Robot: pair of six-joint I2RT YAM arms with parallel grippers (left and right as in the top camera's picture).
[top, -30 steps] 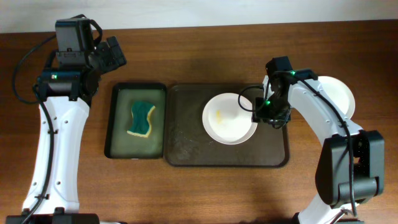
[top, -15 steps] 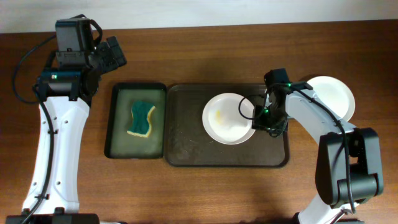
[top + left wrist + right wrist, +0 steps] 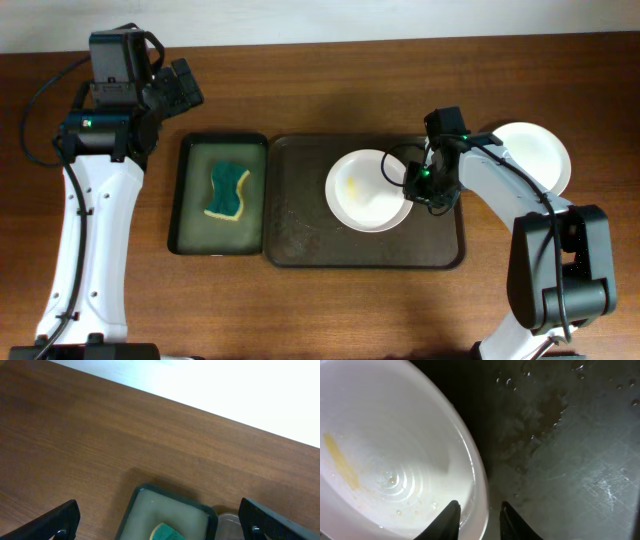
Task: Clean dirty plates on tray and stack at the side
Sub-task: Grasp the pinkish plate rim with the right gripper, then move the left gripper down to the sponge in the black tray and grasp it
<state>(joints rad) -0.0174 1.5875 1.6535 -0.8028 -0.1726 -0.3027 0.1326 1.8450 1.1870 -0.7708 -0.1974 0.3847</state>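
Right gripper (image 3: 479, 510), at the frame's bottom edge, straddles the smeared plate (image 3: 395, 435) rim on the brown tray (image 3: 570, 460), jaws narrowly apart, not pinching. The left gripper (image 3: 186, 86), upper left, gapes wide.

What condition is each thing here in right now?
plate on the tray: dirty, yellow smear.
plate beside the tray: no smear visible.
brown tray: wet.
sponge: lying in the green tray.
left gripper: open, empty.
right gripper: straddles the smeared plate's rim.
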